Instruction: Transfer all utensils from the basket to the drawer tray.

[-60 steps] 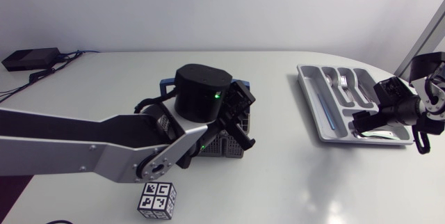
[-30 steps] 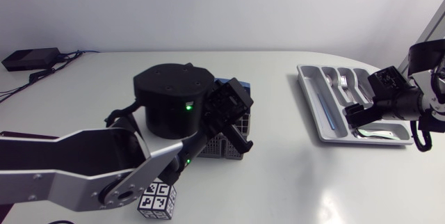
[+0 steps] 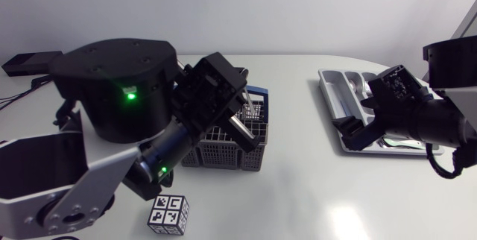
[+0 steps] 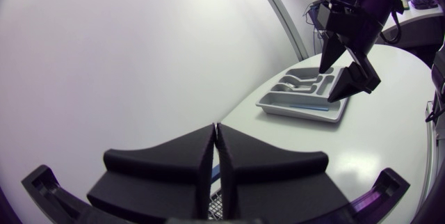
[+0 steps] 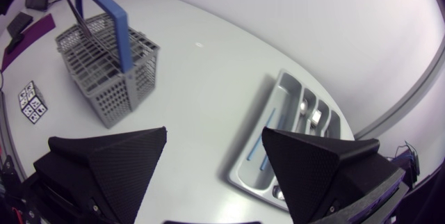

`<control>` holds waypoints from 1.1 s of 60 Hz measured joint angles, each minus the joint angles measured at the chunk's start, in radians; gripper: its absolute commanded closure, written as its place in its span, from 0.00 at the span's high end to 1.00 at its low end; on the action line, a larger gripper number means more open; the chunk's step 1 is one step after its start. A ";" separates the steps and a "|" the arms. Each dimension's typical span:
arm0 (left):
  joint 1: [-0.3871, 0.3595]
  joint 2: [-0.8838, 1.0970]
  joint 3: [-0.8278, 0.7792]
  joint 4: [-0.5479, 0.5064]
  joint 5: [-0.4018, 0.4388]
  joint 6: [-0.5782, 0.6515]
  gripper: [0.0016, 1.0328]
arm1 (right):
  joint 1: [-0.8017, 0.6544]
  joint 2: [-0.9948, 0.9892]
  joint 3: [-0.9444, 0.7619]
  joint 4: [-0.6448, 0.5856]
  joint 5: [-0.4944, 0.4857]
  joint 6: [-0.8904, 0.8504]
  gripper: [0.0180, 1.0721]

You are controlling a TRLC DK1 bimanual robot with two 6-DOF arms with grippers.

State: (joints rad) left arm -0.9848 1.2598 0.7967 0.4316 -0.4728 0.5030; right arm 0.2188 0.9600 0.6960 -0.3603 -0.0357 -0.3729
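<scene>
my left arm (image 3: 112, 98) hung high over the counter (image 3: 313, 195), a green light glowing on its big black joint, and its wrist sat right above the basket (image 3: 223, 150). my left jaws were pressed together, with only a hairline seam between them in my left wrist view. whether anything thin was caught in that seam i could not tell. the basket was grey mesh with a blue handle (image 5: 111, 22) and stood near the middle of the counter. in my right wrist view a thin metal utensil (image 5: 73, 5) slanted up out of the basket's far end, beside the handle, its top out of sight.

my right arm (image 3: 425, 117) was over the tray (image 4: 292, 110), which lay toward the counter's right end, well apart from the basket. my right jaws were spread wide with nothing between them, tips slanting toward the basket, well above the tray. in the tray, forks (image 3: 367, 87) lay in the short compartments, and a long blue piece (image 5: 268, 137) lay in the long narrow compartment on the side facing the basket.

a small cube (image 3: 168, 214) stood on the counter just in front of the basket. its faces carried black-and-white square code patterns, the only markings i could make out, with nothing on them i could read as letters. a flat black box (image 3: 30, 62) with cables sat at the counter's far left corner.
</scene>
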 measured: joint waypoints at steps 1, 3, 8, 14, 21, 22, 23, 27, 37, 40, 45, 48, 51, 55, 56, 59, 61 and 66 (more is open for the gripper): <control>0.000 -0.005 0.001 -0.019 0.000 -0.012 0.03 | 0.016 -0.008 0.000 -0.005 -0.005 0.006 0.93; 0.000 -0.015 0.002 -0.055 0.002 -0.036 0.03 | 0.050 -0.022 0.000 -0.022 -0.013 0.014 0.93; 0.006 -0.029 0.017 -0.165 0.031 -0.113 0.03 | 0.124 -0.033 0.000 -0.058 -0.021 0.042 0.93; 0.020 -0.030 0.047 -0.261 0.085 -0.200 0.03 | 0.206 -0.033 0.001 -0.079 -0.048 0.072 0.94; 0.051 -0.030 0.090 -0.349 0.158 -0.285 0.03 | 0.259 -0.031 0.017 -0.088 -0.112 0.106 0.95; 0.056 -0.030 0.097 -0.360 0.168 -0.299 0.03 | 0.264 -0.029 0.023 -0.090 -0.121 0.111 0.95; 0.061 -0.029 0.103 -0.370 0.178 -0.310 0.03 | 0.267 -0.027 0.029 -0.093 -0.127 0.113 0.95; 0.077 -0.029 0.127 -0.401 0.208 -0.350 0.03 | 0.277 -0.009 0.058 -0.103 -0.151 0.124 0.95; 0.101 -0.003 0.186 -0.466 0.290 -0.438 0.03 | 0.285 0.053 0.137 -0.111 -0.201 0.143 0.95; 0.108 0.007 0.199 -0.488 0.313 -0.459 0.03 | 0.298 0.074 0.156 -0.107 -0.201 0.151 0.92; 0.116 0.024 0.212 -0.507 0.338 -0.482 0.03 | 0.326 0.111 0.181 -0.100 -0.204 0.165 0.88; 0.119 0.033 0.217 -0.514 0.346 -0.490 0.03 | 0.347 0.140 0.195 -0.085 -0.204 0.169 0.85; 0.120 0.040 0.220 -0.523 0.356 -0.500 0.03 | 0.360 0.165 0.209 -0.080 -0.204 0.172 0.81; 0.125 0.047 0.228 -0.537 0.372 -0.509 0.03 | 0.373 0.192 0.222 -0.077 -0.204 0.177 0.80; 0.126 0.048 0.231 -0.541 0.381 -0.513 0.03 | 0.377 0.200 0.226 -0.077 -0.204 0.180 0.80; 0.133 0.050 0.237 -0.547 0.396 -0.523 0.03 | 0.384 0.216 0.235 -0.075 -0.204 0.183 0.79; 0.138 0.050 0.241 -0.553 0.409 -0.530 0.03 | 0.388 0.227 0.240 -0.069 -0.204 0.184 0.74; 0.150 0.050 0.252 -0.555 0.424 -0.540 0.03 | 0.389 0.249 0.251 -0.052 -0.204 0.187 0.65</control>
State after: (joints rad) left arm -0.8349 1.3102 1.0485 -0.1238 -0.0486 -0.0372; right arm 0.6083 1.2087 0.9470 -0.4126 -0.2394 -0.1860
